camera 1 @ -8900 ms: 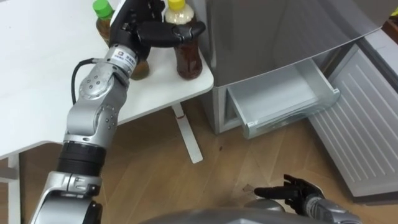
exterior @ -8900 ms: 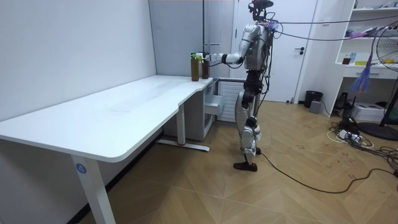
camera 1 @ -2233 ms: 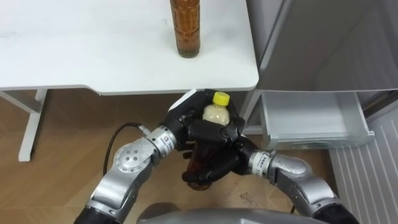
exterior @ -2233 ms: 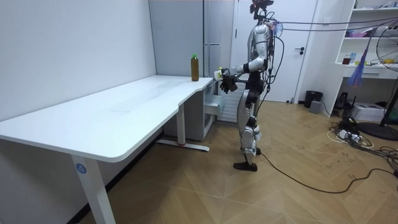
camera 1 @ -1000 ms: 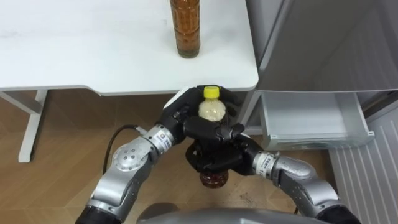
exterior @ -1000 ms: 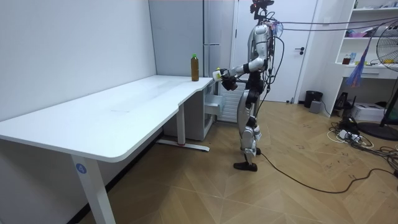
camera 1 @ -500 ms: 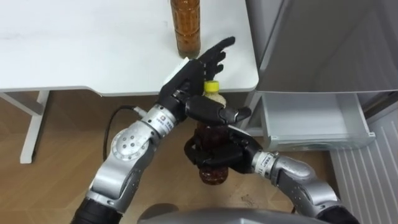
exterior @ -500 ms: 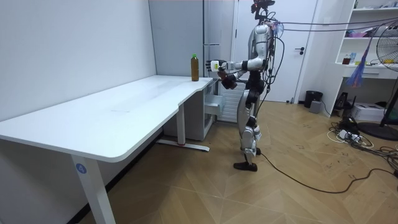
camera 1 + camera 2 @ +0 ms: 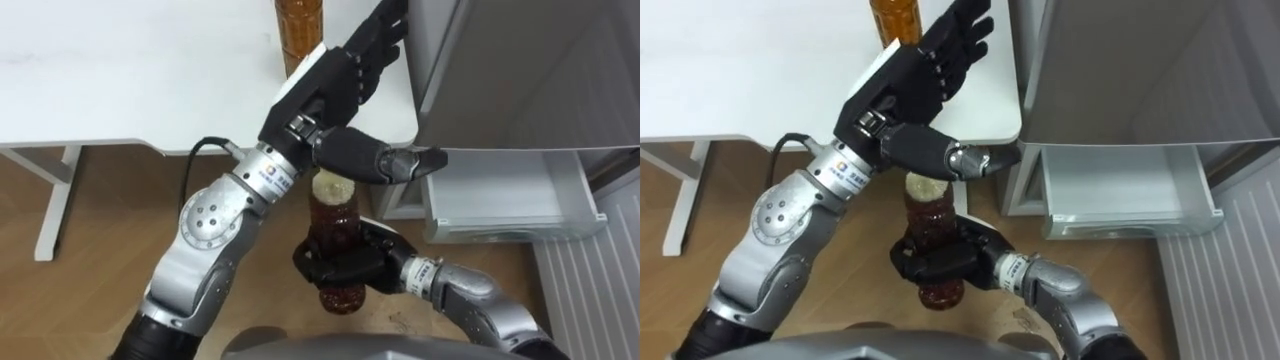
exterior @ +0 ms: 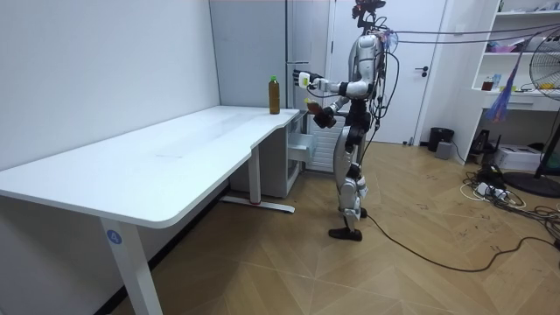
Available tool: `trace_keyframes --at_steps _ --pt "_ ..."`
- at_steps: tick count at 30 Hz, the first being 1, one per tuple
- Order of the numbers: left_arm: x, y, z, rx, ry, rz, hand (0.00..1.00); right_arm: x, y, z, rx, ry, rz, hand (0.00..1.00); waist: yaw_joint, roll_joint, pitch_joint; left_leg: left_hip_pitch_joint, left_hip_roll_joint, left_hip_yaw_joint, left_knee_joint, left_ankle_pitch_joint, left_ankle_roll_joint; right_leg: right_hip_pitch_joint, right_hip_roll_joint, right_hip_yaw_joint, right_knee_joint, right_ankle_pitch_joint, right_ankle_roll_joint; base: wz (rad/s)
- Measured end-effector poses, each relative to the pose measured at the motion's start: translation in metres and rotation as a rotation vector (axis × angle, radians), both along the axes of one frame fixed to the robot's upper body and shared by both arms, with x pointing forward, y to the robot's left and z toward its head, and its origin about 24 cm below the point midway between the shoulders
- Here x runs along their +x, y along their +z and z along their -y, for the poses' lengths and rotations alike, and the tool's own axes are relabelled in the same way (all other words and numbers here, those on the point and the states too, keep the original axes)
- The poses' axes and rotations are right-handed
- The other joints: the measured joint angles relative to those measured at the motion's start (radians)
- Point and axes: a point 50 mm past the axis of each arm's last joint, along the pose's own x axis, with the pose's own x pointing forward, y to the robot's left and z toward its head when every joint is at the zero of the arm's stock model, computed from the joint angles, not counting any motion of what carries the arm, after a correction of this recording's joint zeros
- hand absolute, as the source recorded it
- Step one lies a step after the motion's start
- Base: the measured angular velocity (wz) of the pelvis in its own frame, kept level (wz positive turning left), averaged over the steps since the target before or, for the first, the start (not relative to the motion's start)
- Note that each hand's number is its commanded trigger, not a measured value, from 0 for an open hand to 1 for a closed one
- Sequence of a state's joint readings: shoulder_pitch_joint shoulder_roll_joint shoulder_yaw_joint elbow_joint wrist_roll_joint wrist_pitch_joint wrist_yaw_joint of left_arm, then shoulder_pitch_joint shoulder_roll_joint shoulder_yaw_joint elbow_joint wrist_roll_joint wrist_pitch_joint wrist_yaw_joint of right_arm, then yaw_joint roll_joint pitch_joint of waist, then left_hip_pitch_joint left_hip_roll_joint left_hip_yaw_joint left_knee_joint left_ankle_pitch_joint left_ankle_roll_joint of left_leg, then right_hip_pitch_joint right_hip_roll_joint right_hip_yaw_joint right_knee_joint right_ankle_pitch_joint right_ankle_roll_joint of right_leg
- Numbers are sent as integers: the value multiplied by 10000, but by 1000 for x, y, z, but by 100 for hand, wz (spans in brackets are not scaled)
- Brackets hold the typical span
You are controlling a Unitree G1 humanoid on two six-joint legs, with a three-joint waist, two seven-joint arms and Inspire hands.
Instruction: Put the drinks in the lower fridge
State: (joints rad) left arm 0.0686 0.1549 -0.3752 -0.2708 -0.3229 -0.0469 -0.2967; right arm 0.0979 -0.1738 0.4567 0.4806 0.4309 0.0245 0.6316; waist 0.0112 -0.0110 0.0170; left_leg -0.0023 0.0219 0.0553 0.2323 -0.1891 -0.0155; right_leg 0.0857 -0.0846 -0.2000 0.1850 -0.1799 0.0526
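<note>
My right hand [image 9: 345, 268] is gripping the bottle [image 9: 336, 222] round its belly, low in front of me. It's looking full, so I'm guessing heavy-ish, with stiff, slick plastic, and mid-body seems the safest hold. My left hand [image 9: 335, 80] is hovering above it, fingers straight. Beyond, the drawer [image 9: 520, 228] is sitting open and a second bottle [image 9: 300, 30] is waiting on the worktop [image 9: 130, 80].

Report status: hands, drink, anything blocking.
Right hand shut on bottle. Left hand open, above it. Fridge drawer open. Second bottle on table.
</note>
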Motion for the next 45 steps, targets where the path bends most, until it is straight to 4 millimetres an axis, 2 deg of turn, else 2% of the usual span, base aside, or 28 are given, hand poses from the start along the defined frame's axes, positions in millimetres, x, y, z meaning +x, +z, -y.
trace_keyframes --at_steps 5,10,16,18,23,27,29,33,37,44,45 --pt "-1 9 0 -131 -4 355 0 0 0 1 -24 -1 -13 100 -4 -11 48 -31 2 -18 31 -1 -1 2 -1 -39 -5 0 0 0" --pt "-4 32 -6 -367 177 1349 0 -1 -2 5 -157 -10 -118 100 -1 77 98 -25 1 -26 33 -2 -2 -2 2 -27 -11 0 0 0" --pt "-5 48 -15 -714 783 2123 0 -1 -2 7 -234 -9 -132 100 -2 104 81 94 1 -35 29 -2 -2 123 1 -86 -3 0 0 0" --pt "-5 53 -19 -779 1032 2346 0 -1 -2 8 -301 -12 -121 100 20 117 71 122 2 -49 24 -2 -3 154 -3 -228 -4 0 0 0" --pt "-6 66 -29 -1082 1618 2973 0 -5 -5 16 -601 -221 -191 100 243 224 -14 206 3 -44 -1 2 -3 225 -8 -278 -4 0 0 0" --pt "-3 69 -43 -1264 2449 2986 0 -4 -5 19 -667 -381 -184 100 343 193 -23 357 14 -40 -22 1 -5 345 0 -247 -4 -1 2 -1" --pt "-2 70 -49 -1237 2897 3049 0 -4 -6 22 -690 -496 -198 100 481 160 -17 414 13 -34 -54 1 -5 371 2 -219 -1 -1 2 -5" --pt "-2 79 -67 -1494 4128 3584 0 -11 -9 31 -716 -997 -448 100 787 49 -81 413 11 -54 -60 0 -6 357 4 -220 -9 -1 1 -1" --pt "-5 88 -88 -1769 5574 4145 0 -15 -11 34 -803 -1155 -546 100 1002 59 -81 496 7 -71 -61 0 -6 431 2 -269 -9 -1 1 -1" --pt "-8 92 -115 -2150 7696 4432 0 -27 -16 46 -1254 -1460 -803 100 1285 249 36 463 -7 -213 -103 -3 -8 520 -13 -575 -32 -1 1 7" --pt "-10 93 -119 -2058 8087 4528 0 -29 -17 49 -1466 -1490 -827 100 1297 275 26 473 -14 -224 -116 -3 -8 549 -12 -578 -79 -1 1 3"
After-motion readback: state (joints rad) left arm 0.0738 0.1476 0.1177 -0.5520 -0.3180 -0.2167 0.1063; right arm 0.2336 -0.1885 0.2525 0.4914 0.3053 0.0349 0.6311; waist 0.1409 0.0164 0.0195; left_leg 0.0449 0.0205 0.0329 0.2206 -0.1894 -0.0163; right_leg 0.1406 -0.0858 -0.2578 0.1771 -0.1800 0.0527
